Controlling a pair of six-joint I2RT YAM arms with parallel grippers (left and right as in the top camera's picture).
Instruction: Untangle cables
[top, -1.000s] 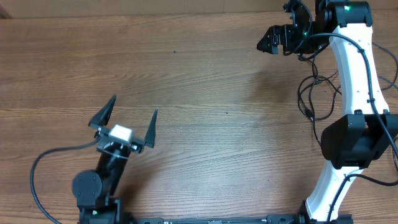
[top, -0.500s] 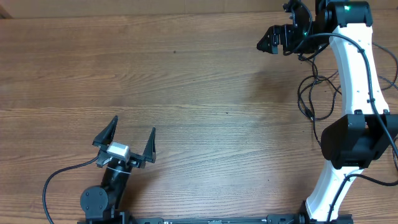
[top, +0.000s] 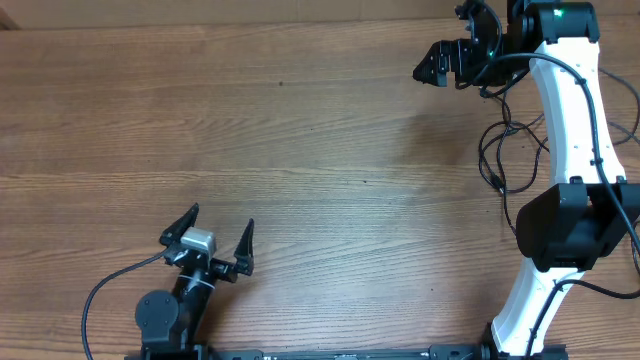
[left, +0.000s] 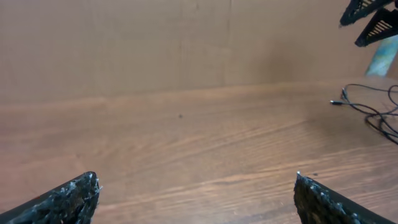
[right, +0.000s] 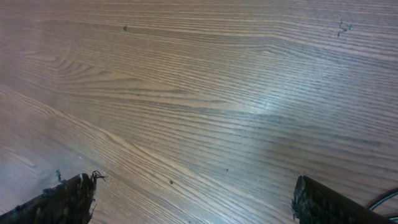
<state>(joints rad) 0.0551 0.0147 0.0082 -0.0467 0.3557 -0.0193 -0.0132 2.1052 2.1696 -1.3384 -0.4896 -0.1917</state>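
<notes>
The cables (top: 485, 156) are thin black cords lying in loose loops on the wooden table (top: 330, 130) at the right, partly under my white right arm (top: 575, 110). In the left wrist view the cables (left: 372, 112) show far off at the right, one small plug end (left: 336, 102) pointing left. My left gripper (top: 221, 218) is open near the front left of the table, far from them, with bare wood between its fingers. My right gripper (top: 450, 42) hangs open at the back right, above bare wood just left of the loops.
A thicker black wire (top: 105, 290) fixed to the left arm curves along the front left edge. The right arm's black elbow joint (top: 565, 225) stands at the right, beside the loops. A brown wall (left: 155, 43) backs the table.
My left arm has drawn back toward the front edge and a little to the right, still open. The right arm and the cables have not moved.
</notes>
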